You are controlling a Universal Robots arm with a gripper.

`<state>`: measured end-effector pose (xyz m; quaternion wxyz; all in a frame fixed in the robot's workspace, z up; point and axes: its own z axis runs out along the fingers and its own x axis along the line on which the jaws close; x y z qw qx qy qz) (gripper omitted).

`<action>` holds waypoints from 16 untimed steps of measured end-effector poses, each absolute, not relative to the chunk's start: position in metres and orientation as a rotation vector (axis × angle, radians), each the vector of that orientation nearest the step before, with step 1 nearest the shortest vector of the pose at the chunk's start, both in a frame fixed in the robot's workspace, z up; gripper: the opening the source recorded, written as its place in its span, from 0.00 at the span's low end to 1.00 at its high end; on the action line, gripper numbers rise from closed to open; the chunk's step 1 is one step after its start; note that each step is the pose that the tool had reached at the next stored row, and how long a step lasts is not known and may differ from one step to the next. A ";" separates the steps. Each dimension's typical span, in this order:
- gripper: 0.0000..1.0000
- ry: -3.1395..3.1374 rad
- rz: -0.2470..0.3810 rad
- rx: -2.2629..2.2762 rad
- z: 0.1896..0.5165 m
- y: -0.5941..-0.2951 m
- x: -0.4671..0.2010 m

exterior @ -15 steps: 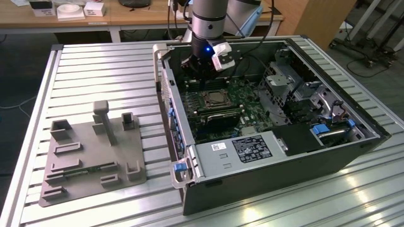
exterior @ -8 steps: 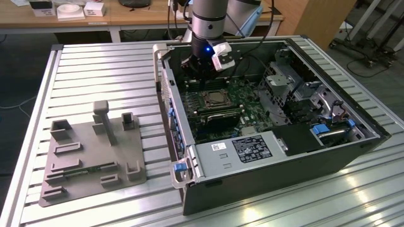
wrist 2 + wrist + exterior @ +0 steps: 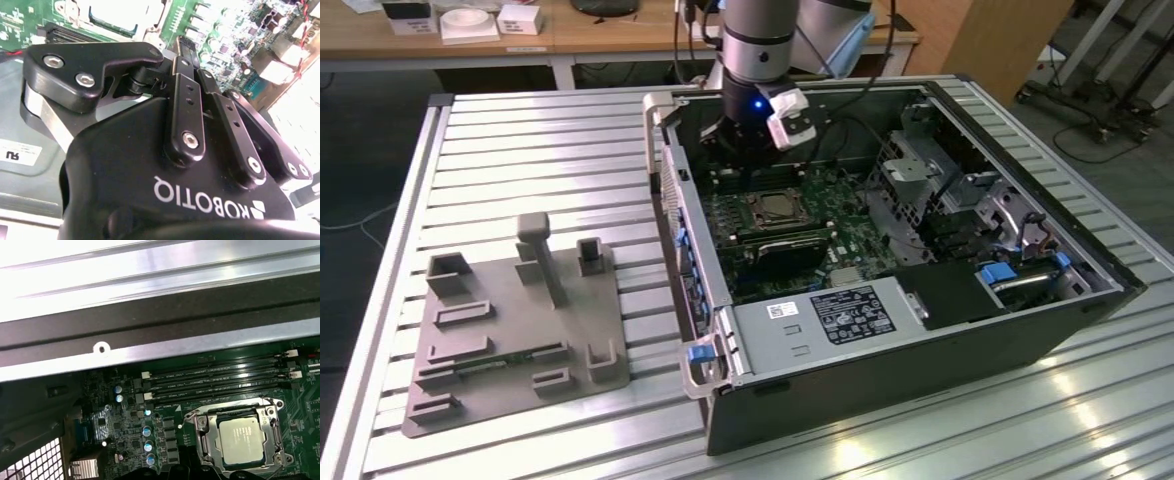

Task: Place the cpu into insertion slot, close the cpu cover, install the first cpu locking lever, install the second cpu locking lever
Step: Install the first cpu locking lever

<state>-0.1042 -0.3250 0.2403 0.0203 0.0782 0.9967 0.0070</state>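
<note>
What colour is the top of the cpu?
Silvery-grey; the cpu shows best in the first wrist view.

You had white lettering on the gripper body, a black printed label on the grey plate, and faint marks on the cpu.

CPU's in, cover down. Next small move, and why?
Probably a short shift of the pincer toward the edge of the insertion slot. In the first wrist view the cpu already sits in the slot with the cpu cover flat around it, so the levers seem left; whether either is latched, I cannot tell. The pincer hangs off the slot's centre.
</note>
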 end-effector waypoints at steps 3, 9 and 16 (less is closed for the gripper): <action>0.10 3.092 0.024 0.242 0.243 -0.325 -0.107; 0.10 3.092 0.025 0.241 0.249 -0.324 -0.111; 0.10 3.092 0.026 0.240 0.251 -0.319 -0.113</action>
